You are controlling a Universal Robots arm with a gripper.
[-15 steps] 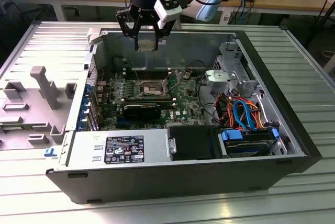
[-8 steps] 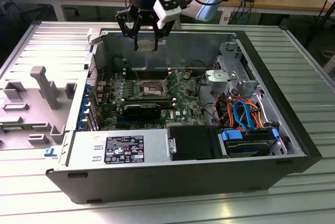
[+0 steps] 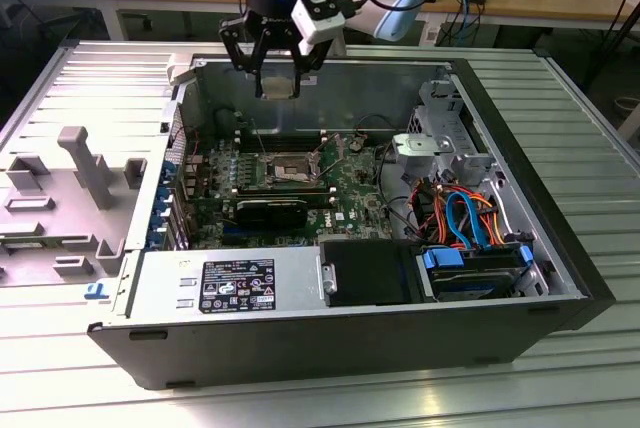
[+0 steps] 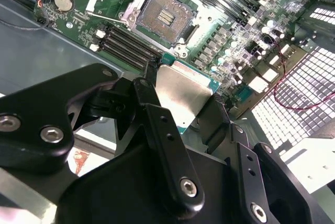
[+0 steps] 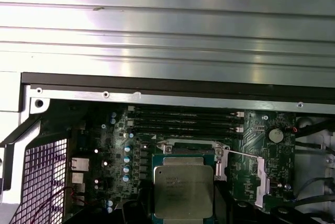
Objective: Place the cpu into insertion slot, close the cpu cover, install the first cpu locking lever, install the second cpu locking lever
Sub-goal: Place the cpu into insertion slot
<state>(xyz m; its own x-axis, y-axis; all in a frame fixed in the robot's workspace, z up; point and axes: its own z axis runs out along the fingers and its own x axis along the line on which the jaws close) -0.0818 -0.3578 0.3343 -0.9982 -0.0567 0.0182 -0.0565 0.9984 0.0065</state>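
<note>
With the jaws of the gripper (image 3: 277, 86) closed on two opposite edges of the cpu (image 4: 183, 90), we hold it top-up, well above the bare insertion slot (image 4: 165, 14) in the open computer case (image 3: 300, 348), so its underside faces the socket.

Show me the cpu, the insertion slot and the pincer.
cpu (image 4: 180, 90), second wrist view, middle of its silver top.
insertion slot (image 4: 164, 14), second wrist view, its dark centre.
pincer (image 3: 278, 93), exterior view, midway between its fingertips.

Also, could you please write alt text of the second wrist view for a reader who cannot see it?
The black end effector grips the cpu, a silver square chip, by opposite edges above a green motherboard. Beyond it, the insertion slot sits open and empty.
</note>
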